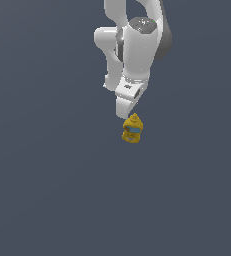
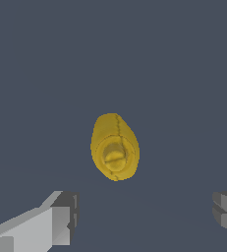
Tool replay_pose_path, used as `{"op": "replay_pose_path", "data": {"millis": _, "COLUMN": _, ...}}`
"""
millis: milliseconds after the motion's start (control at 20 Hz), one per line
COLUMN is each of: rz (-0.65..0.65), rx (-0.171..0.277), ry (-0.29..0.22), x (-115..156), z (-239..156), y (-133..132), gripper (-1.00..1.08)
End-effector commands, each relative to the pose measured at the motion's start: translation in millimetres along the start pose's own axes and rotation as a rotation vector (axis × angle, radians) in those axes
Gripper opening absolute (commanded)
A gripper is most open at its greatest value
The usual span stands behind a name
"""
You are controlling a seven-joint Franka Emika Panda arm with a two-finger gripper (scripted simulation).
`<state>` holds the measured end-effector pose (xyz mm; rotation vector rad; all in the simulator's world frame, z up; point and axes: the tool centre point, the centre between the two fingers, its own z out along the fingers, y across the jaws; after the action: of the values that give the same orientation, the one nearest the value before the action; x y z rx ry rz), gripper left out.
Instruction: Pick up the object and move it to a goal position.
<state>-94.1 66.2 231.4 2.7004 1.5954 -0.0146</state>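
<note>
You see the yellow squeeze bottle (image 1: 132, 129) upright, tapered cap up, blue-and-orange label showing; the gripper (image 2: 144, 216) hangs above it, jaws spread wide, holding nothing.

Background: a uniform dark slate-blue surface (image 1: 47, 200) fills both the exterior and wrist views. No seam separates floor from wall. Illumination is even and diffuse; the wrist view shows only a faint soft shading across the surface.
</note>
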Motion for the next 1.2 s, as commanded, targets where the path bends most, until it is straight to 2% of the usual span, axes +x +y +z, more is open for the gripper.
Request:
{"op": "replay_pose_path", "data": {"millis": 0, "rz": -0.062, "rx": 0.000, "ry": 0.003, "x": 5.2, "z": 3.3, "y": -5.1, "gripper": 1.00}}
{"op": "replay_pose_path", "data": {"millis": 450, "rz": -0.187, "rx": -0.001, "ry": 0.010, "x": 15.5, "z": 10.1, "y": -15.9, "gripper": 1.00}}
{"op": "replay_pose_path", "data": {"millis": 850, "rz": -0.195, "rx": -0.001, "ry": 0.010, "x": 16.1, "z": 13.1, "y": -16.7, "gripper": 1.00}}
{"op": "replay_pose_path", "data": {"millis": 1150, "rz": -0.198, "rx": -0.001, "ry": 0.011, "x": 16.3, "z": 33.0, "y": -17.7, "gripper": 1.00}}
